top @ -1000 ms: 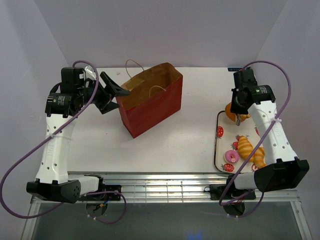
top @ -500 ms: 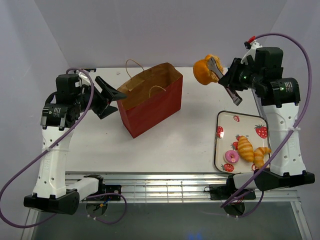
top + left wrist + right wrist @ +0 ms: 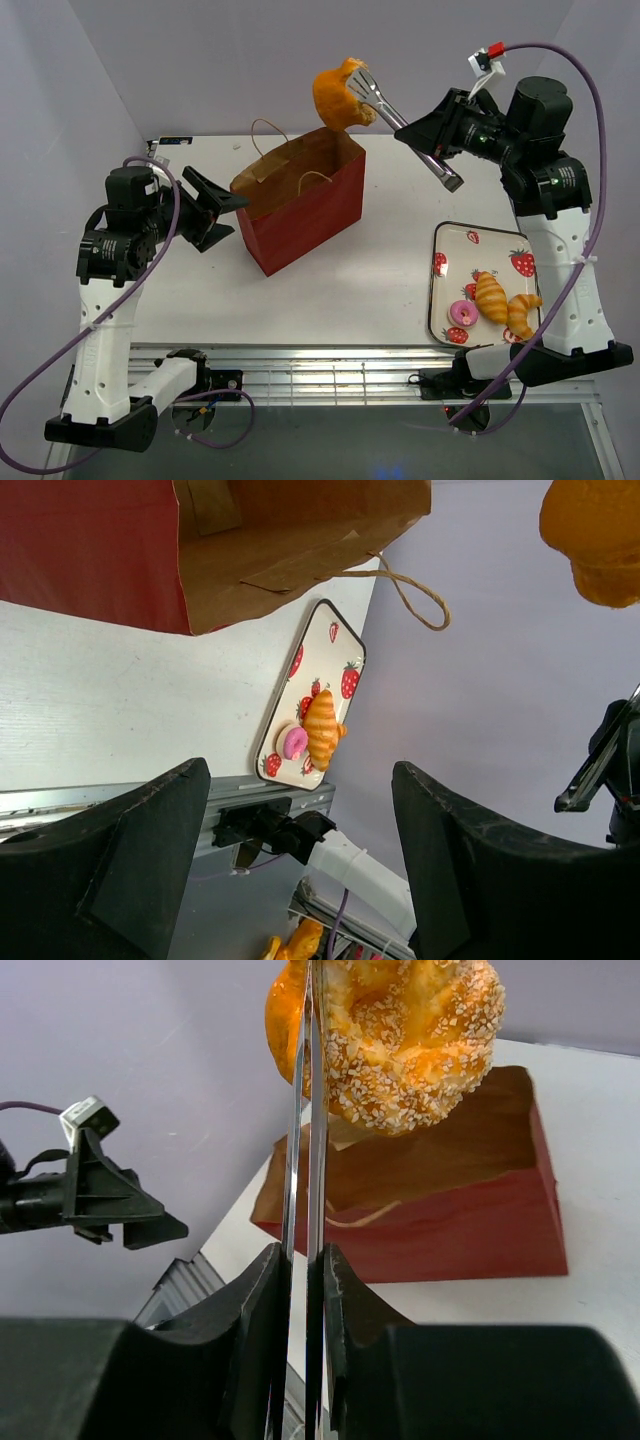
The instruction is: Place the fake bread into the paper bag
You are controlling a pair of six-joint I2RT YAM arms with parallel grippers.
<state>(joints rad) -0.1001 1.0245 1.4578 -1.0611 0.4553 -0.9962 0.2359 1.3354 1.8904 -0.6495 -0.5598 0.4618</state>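
Paper bag (image 3: 300, 215), red-brown and open at the top, stands left of centre on the white table (image 3: 370, 270). The left hand (image 3: 238, 215) is just beside its left rim, fingers parted and holding nothing. The strawberry-printed tray (image 3: 490, 250) lies at the table's right edge. The right hand (image 3: 440, 140) is clamped tight on long silver tongs (image 3: 390, 108), which pinch a seeded bun (image 3: 338, 95) high in the air by the paper bag's far rim. Two croissants (image 3: 490, 295) and a pink doughnut (image 3: 462, 313) rest on the tray. Only the right wrist view shows the sesame seeds and the tong blades pressed nearly together. The left wrist view shows the bag's tan inside and a looped cord handle (image 3: 415, 595) against the wall. Half a second earlier the bun hung lower, to the right of the bag. A second earlier the right hand was down at the tray.
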